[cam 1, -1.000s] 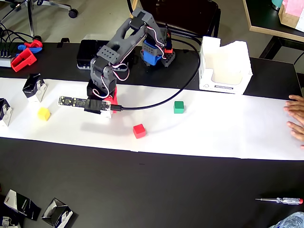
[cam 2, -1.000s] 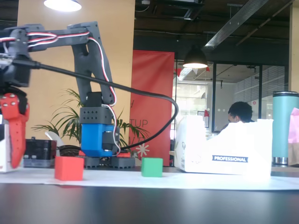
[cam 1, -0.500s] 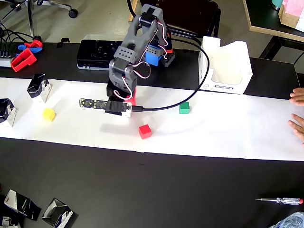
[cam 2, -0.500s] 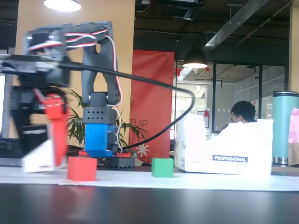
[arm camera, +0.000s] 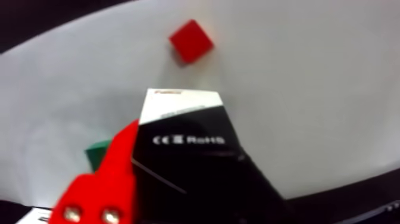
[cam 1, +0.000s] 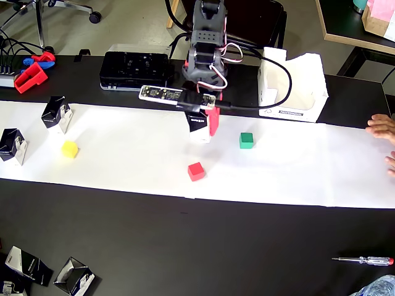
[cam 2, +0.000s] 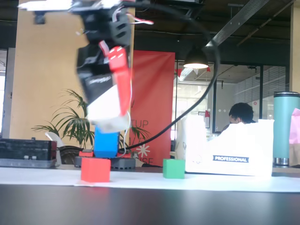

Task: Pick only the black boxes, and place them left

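While the gripper [cam 2: 112, 112] holds one black box [cam 1: 197, 122] clamped between its red fingers, clear above the white paper [cam 1: 296, 166], the carry step is in hand. Next: travel toward the two black boxes [cam 1: 57, 114] standing at the overhead view's left, then lower and release.

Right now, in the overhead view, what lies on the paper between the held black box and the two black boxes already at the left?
Only the yellow cube lies between the held black box and the two left boxes; the rest is bare white paper.

Red banner [cam 2: 154, 103], hanging lamp [cam 2: 196, 59]
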`<action>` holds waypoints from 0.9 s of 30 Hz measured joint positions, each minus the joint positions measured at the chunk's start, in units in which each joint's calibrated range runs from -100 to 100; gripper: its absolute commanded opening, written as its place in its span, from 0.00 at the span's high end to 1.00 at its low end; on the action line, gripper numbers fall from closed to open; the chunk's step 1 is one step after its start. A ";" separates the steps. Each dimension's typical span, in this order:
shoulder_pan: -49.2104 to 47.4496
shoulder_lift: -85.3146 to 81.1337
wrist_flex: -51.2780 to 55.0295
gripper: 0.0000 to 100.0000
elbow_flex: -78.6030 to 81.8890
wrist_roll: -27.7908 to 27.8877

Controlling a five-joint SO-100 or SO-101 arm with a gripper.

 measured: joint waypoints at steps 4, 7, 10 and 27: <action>-8.68 -3.53 0.68 0.88 0.00 -4.88; -15.32 -5.74 2.96 0.88 0.00 -7.96; -21.78 -6.81 6.42 0.88 -1.32 -11.28; -59.90 -6.89 18.16 0.88 -18.18 -24.71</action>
